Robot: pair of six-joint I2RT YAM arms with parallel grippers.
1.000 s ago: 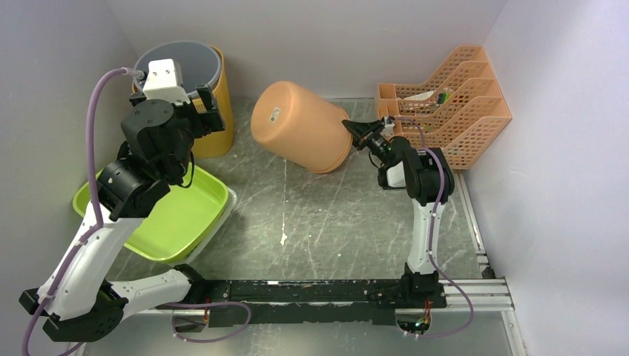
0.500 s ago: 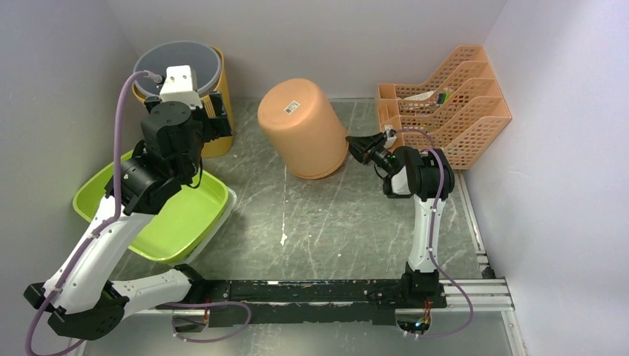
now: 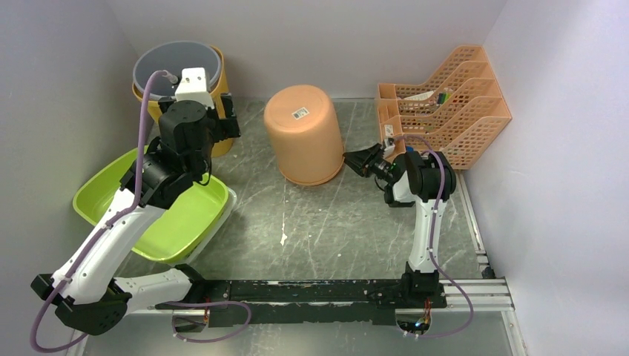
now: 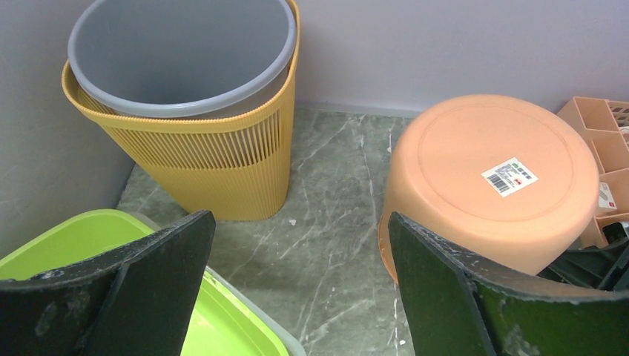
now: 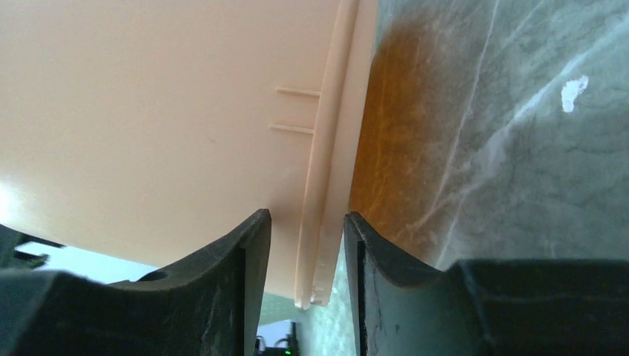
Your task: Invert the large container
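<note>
Starting nearest my bases, the desk (image 3: 311, 230) lies bare across a broad stretch of grey marble between my two arms. Left of that stretch sits a lime tub (image 3: 185, 215). My left end effector (image 4: 297, 289) hangs over the tub's far edge, its fingers spread wide and gripping nothing.

Farther in, mid-desk, the large container (image 3: 300, 137) stands mouth-down with its flat base up, and a white label (image 4: 509, 175) shows on the base. My right end effector (image 5: 305, 222) is low at the container's right side. Its fingers are narrowly apart and straddle the rim lip. The lip touches one finger, but a sliver of gap shows at the other, so nothing is pinched.

A strip of bare desk runs between the container and the yellow slatted bin (image 4: 222, 163) to its left. On the right the room is tighter, because my right end effector fills most of the gap toward the orange file rack (image 3: 445, 111).

Farthest back, a grey bin (image 4: 178, 52) nests inside the yellow one in the left corner. The rack stands along the right wall.
</note>
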